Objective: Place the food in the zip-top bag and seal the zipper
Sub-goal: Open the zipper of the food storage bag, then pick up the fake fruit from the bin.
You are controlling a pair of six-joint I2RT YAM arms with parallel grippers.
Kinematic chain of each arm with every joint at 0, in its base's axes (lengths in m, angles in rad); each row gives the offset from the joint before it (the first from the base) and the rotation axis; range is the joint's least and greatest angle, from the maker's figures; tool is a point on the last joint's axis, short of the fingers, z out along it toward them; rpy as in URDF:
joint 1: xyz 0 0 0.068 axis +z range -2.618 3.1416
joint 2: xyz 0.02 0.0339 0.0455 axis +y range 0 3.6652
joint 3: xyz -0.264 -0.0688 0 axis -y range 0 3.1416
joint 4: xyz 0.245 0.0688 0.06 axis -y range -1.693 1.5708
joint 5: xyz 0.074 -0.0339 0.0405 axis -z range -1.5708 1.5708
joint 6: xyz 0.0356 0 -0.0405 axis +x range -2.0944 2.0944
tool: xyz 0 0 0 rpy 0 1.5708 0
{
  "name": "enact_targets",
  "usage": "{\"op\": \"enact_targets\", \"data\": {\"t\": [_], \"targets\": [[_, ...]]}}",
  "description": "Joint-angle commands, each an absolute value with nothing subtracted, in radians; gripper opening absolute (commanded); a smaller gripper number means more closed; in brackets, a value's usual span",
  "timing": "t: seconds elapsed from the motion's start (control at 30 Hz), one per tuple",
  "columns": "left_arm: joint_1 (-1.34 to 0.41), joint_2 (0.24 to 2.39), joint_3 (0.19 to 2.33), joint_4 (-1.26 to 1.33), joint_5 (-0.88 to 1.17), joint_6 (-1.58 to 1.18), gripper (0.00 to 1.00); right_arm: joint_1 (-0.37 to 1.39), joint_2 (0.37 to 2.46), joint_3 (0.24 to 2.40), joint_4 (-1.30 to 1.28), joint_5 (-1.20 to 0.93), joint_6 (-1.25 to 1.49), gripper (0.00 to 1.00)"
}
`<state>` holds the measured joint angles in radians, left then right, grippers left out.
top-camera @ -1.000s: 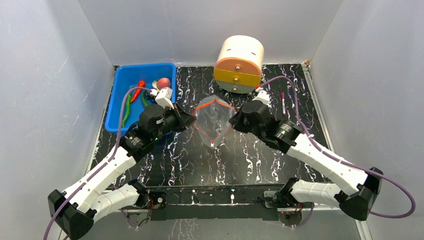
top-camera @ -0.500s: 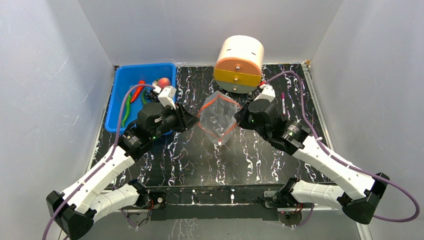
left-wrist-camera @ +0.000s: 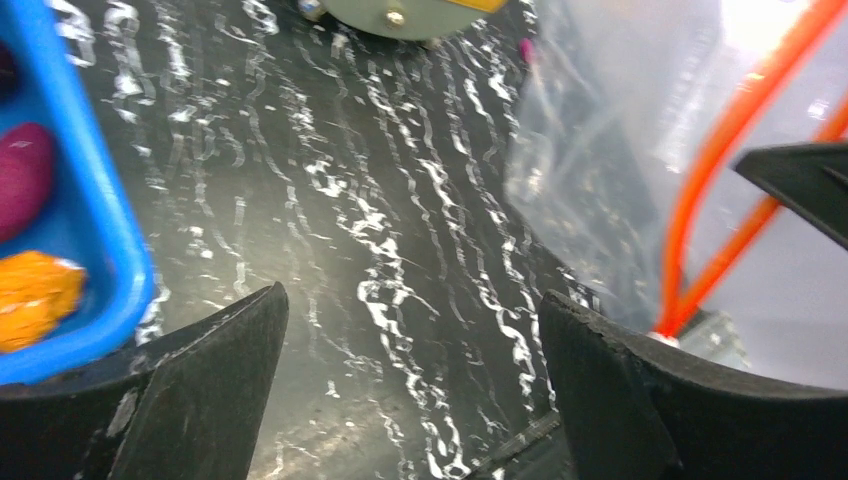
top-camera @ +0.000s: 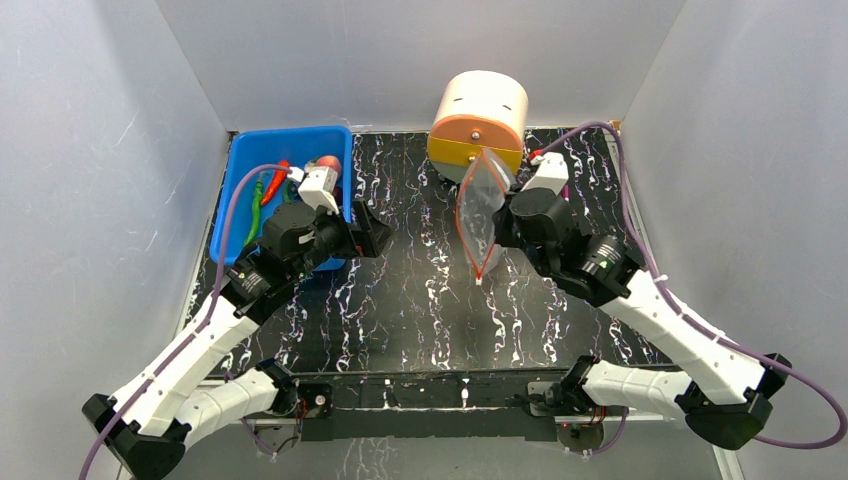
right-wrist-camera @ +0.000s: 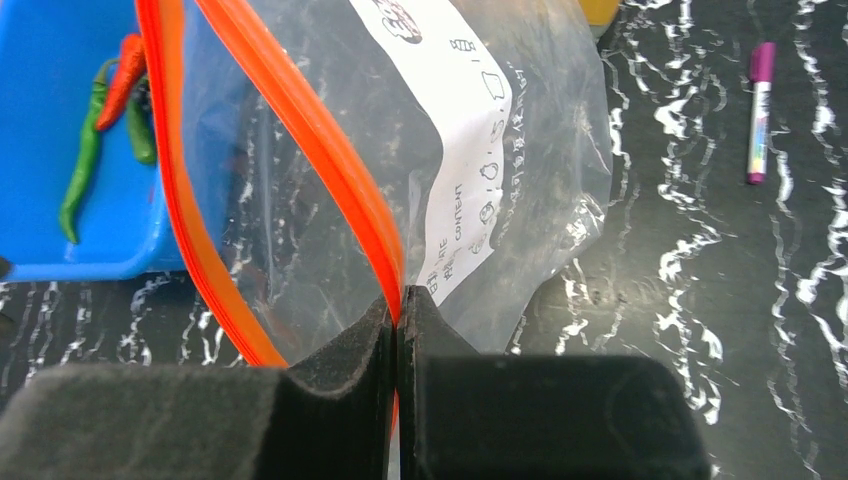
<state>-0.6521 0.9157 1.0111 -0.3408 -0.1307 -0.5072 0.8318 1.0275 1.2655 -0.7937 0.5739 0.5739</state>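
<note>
On my overhead feed I see a black tabletop veined with white, with a blue plastic bin at its far left corner. A cream drum with an orange and yellow face sits at the far edge. My right wrist feed shows a purple and white marker lying flat on the tabletop.

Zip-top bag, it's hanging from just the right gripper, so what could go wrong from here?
1. The right gripper pinches the bag at one spot on its zipper; that thin grip might slip once food goes in.
2. The left gripper is open and apart from the bag, so the mouth may sag shut with nothing holding its other side.
3. The food lies in the blue bin; a one-armed drop could miss.
</note>
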Motion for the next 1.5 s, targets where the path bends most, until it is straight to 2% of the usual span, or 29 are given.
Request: {"op": "enact_targets", "data": {"t": [0.0,0.17,0.33,0.43,0.7,0.83,1.0,1.17,1.4,1.47], "targets": [[-0.654,0.989,1.098,-0.446,-0.341,-0.407,0.98,0.833,1.026,1.290,-0.855,0.624,0.553,0.00],[-0.608,1.108,1.185,-0.491,-0.371,-0.355,0.98,0.833,1.026,1.173,-0.715,0.489,0.548,0.00],[-0.422,1.189,1.214,-0.473,-0.195,-0.397,0.89,0.833,1.086,1.076,-0.572,0.328,0.560,0.00],[-0.346,1.224,1.210,-0.454,-0.160,-0.410,0.85,0.833,1.120,1.075,-0.537,0.267,0.571,0.00],[-0.164,1.335,1.173,-0.323,-0.015,-0.455,0.61,0.833,1.067,1.043,-0.450,0.222,0.578,0.00],[-0.090,1.401,1.164,-0.259,-0.010,-0.472,0.53,0.833,1.034,1.026,-0.428,0.260,0.579,0.00],[-0.030,1.507,1.176,-0.213,-0.010,-0.468,0.51,0.833,1.023,1.022,-0.429,0.268,0.589,0.00],[-0.005,1.567,1.144,-0.075,-0.026,-0.517,0.44,0.832,1.057,1.077,-0.487,0.286,0.566,0.00],[-0.006,1.719,1.227,0.013,0.105,-0.488,0.44,0.833,1.086,1.135,-0.520,0.301,0.557,0.00],[-0.006,1.770,1.255,0.019,0.171,-0.455,0.48,0.833,1.089,1.140,-0.525,0.300,0.558,0.00]]}}
